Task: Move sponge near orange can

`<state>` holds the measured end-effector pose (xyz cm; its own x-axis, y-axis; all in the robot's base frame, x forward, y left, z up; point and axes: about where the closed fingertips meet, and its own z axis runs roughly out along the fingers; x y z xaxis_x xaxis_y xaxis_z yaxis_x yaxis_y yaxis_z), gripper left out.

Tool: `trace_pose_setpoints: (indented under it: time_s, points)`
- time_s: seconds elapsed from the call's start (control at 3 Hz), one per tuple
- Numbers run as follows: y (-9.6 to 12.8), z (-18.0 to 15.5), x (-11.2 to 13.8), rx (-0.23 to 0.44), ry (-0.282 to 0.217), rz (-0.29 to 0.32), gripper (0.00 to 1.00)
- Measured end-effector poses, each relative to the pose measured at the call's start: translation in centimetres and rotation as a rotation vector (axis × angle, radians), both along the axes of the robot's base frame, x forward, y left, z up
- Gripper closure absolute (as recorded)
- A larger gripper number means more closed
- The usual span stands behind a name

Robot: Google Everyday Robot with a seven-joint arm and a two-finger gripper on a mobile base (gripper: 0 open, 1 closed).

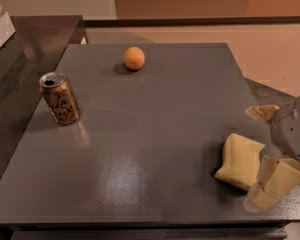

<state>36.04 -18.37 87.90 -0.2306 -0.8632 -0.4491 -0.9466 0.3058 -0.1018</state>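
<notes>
At the near right corner of the dark grey table [140, 179], my gripper [251, 157] reaches in from the right edge of the view. Its two pale yellowish fingers stand wide apart: one fingertip shows beyond the far side of the sponge [237, 159], and the other, blockier finger sits at the sponge's near right corner, just beside it or touching it; I cannot tell which. I hold nothing.

The sponge, a pale yellow foam block with wavy edges, lies flat on the table, its right end in the space between my fingers.

The orange can [60, 99] stands upright near the left edge of the table, well apart from the sponge, with dark cursive lettering on its copper side and its silver top open. A round orange fruit [134, 58] rests near the far edge, a little left of centre, apart from both the can and the sponge. A dark glossy counter [20, 49] adjoins the table on the left.
</notes>
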Motion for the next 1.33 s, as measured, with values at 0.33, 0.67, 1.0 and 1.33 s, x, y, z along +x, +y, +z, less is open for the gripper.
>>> trace_pose_setpoints:
  time_s: [0.33,0.67,1.0,1.33]
  points:
    - [-0.5,-1.8,-0.3,0.006,-0.017,-0.020,0.00]
    - [-1.4,-3.0,0.0,0.013,-0.022,-0.050,0.00]
    - [-1.9,-4.0,0.2,0.021,-0.015,-0.075,0.00]
    - [-2.1,-4.4,0.2,0.024,-0.011,-0.083,0.00]
